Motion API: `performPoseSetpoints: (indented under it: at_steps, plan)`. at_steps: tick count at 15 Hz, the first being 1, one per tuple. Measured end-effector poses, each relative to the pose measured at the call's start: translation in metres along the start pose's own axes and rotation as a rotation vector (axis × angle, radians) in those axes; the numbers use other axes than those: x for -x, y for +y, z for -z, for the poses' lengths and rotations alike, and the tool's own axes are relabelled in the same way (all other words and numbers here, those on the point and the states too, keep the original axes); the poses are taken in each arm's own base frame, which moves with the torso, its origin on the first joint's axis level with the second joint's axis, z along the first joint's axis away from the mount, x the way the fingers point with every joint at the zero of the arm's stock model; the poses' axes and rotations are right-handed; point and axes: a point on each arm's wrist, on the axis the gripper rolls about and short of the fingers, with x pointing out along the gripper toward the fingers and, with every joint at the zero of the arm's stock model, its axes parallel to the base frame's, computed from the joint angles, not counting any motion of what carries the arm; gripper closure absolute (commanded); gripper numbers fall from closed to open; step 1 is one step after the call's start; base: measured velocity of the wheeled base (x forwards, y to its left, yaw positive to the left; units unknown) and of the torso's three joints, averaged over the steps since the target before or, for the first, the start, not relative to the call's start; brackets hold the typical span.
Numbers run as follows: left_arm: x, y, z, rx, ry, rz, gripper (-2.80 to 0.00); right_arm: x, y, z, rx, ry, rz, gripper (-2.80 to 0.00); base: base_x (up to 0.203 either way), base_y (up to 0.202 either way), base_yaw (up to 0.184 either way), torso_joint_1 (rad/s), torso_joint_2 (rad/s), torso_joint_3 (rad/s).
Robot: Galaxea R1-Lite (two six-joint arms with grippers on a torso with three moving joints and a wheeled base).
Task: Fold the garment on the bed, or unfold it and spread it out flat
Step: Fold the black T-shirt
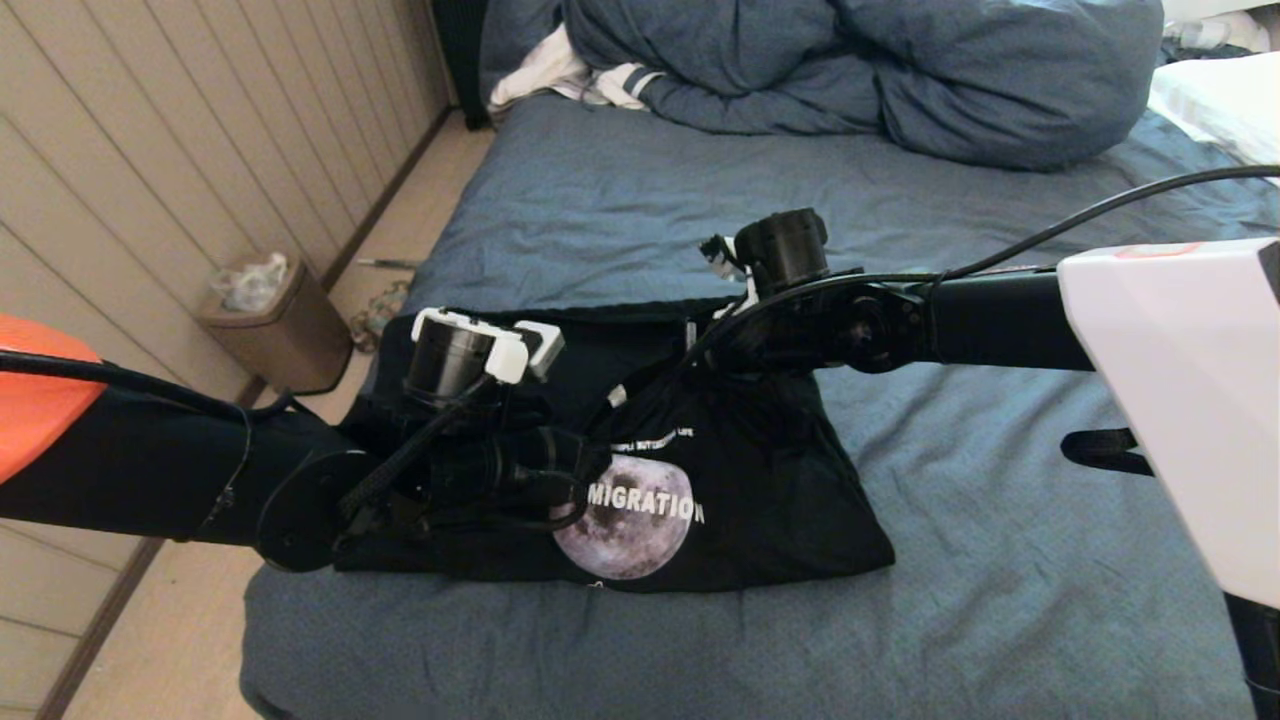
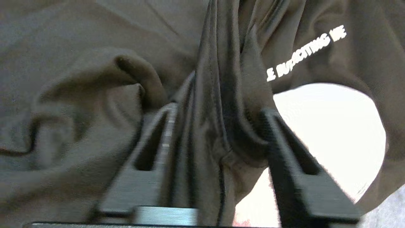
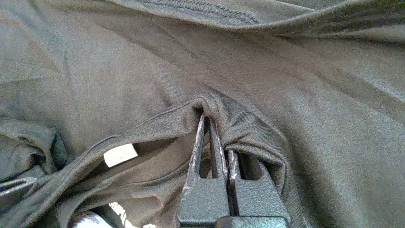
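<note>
The black garment (image 1: pixel 780 480) lies rumpled on the bed (image 1: pixel 1000 600), its pale moon graphic (image 1: pixel 625 530) and white "MIGRATION" lettering facing up. My left gripper (image 1: pixel 590 470) is low over the shirt's left half, just left of the moon. In the left wrist view, the left gripper (image 2: pixel 220 115) has its jaws partly apart, and a bunched vertical fold of the garment (image 2: pixel 218 95) fills the gap between them. My right gripper (image 1: pixel 700 345) is in from the shirt's far edge. The right gripper (image 3: pixel 215 133) is shut on the ribbed collar (image 3: pixel 253 126), beside the white neck label (image 3: pixel 120 154).
A bunched blue-grey duvet (image 1: pixel 860 70) and a white striped cloth (image 1: pixel 590 75) lie at the head of the bed. A white pillow (image 1: pixel 1220 100) is at the far right. A brown bin (image 1: pixel 275 325) stands on the floor by the panelled wall on the left.
</note>
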Motion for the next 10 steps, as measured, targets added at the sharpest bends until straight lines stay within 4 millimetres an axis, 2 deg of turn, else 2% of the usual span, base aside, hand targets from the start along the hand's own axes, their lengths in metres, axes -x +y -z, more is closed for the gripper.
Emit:
performPoseSetpoints:
  at_steps: [5,8,10]
  plan:
    - [0.015,0.001,-0.011,0.01,-0.068,-0.023,0.0,0.01,0.002,-0.003,0.001,-0.006,0.0,0.0,0.0,0.0,0.0,0.0,0.0,0.0]
    - [0.043,-0.001,-0.015,0.006,-0.096,-0.012,0.0,0.031,0.006,0.0,0.003,0.013,-0.003,0.0,0.0,0.0,0.0,0.0,0.0,0.0]
    - [0.068,-0.003,-0.011,-0.001,-0.082,-0.002,0.0,0.05,0.011,0.009,0.007,0.045,-0.008,0.0,0.0,0.0,0.0,0.0,0.0,0.0]
